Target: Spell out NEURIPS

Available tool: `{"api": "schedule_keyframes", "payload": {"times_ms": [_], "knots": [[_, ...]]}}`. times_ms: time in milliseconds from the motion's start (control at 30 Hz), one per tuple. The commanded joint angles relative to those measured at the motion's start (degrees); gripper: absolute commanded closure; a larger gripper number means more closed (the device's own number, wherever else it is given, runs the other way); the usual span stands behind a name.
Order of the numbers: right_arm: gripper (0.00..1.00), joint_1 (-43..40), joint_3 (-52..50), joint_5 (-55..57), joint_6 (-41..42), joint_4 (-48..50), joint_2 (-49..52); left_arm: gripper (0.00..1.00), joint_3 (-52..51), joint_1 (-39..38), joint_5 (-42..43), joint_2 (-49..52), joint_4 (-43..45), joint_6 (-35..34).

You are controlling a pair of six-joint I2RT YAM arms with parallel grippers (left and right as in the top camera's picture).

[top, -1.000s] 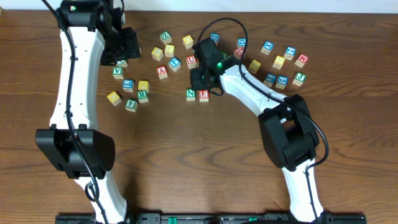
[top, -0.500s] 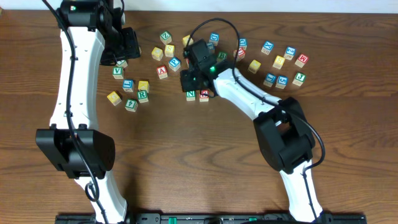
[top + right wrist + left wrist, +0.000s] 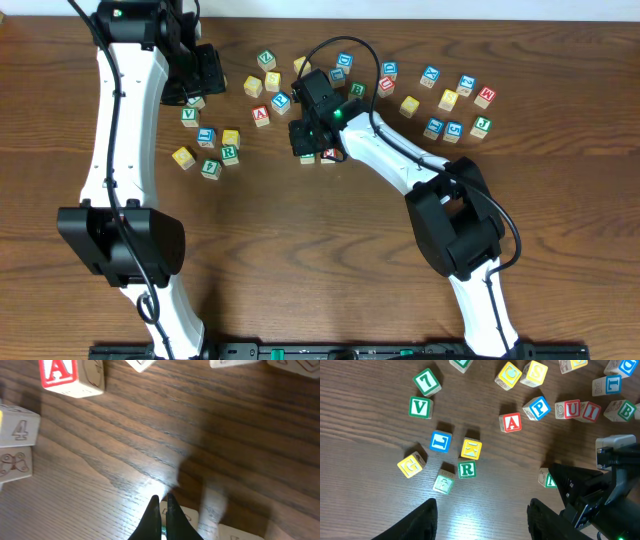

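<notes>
The word's barely begun: N (image 3: 545, 479) and E (image 3: 329, 155) sit side by side mid-table, and the right claw (image 3: 162, 496) is down right at them, tips pinched fully together with nothing between them. My read is it's using the closed tips as a poker to nudge those two square, not picking anything up. The left claw (image 3: 483, 503) hangs over the left pile, half spread and empty. The other letters are loose: U (image 3: 572, 409) and I (image 3: 590, 411) sit shoulder to shoulder with P (image 3: 539, 407) just beside them, up by the right arm, and R (image 3: 466, 469) is off in the left cluster next to a yellow cube (image 3: 470, 448). Next should be U, I'd guess, so the right claw needs to lift, spread, and grab it without knocking I, then set it snug on E's free side. No trays or boxes anywhere, everything's straight on the table (image 3: 300, 260).
</notes>
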Motion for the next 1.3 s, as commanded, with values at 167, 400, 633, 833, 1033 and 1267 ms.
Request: {"api": "schedule_keyframes", "payload": {"times_ms": [167, 400, 633, 833, 1033, 1267], "knots": [[0.99, 0.48, 0.68, 1.81, 0.7, -1.53, 0.61, 0.43, -0.42, -0.13, -0.52, 0.52, 0.0, 0.76], [0.99, -0.31, 1.01, 2.08, -1.84, 0.0, 0.26, 0.43, -0.42, -0.13, -0.55, 0.52, 0.02, 0.76], [0.99, -2.56, 1.88, 1.92, -2.54, -2.62, -2.97, 0.43, -0.42, -0.13, -0.55, 0.52, 0.22, 0.79], [0.99, -6.95, 1.86, 1.95, -2.29, -8.26, -3.39, 0.43, -0.48, -0.15, -0.5, 0.52, 0.24, 0.5], [0.98, -9.75, 1.68, 1.79, -2.32, -12.31, -3.26, 0.43, -3.34, -0.15, -0.46, 0.52, 1.7, -0.48], [0.99, -8.17, -1.18, 1.66, -2.32, -11.5, -3.23, 0.45, -8.79, -0.15, -0.28, 0.52, 5.66, -1.49]]}}
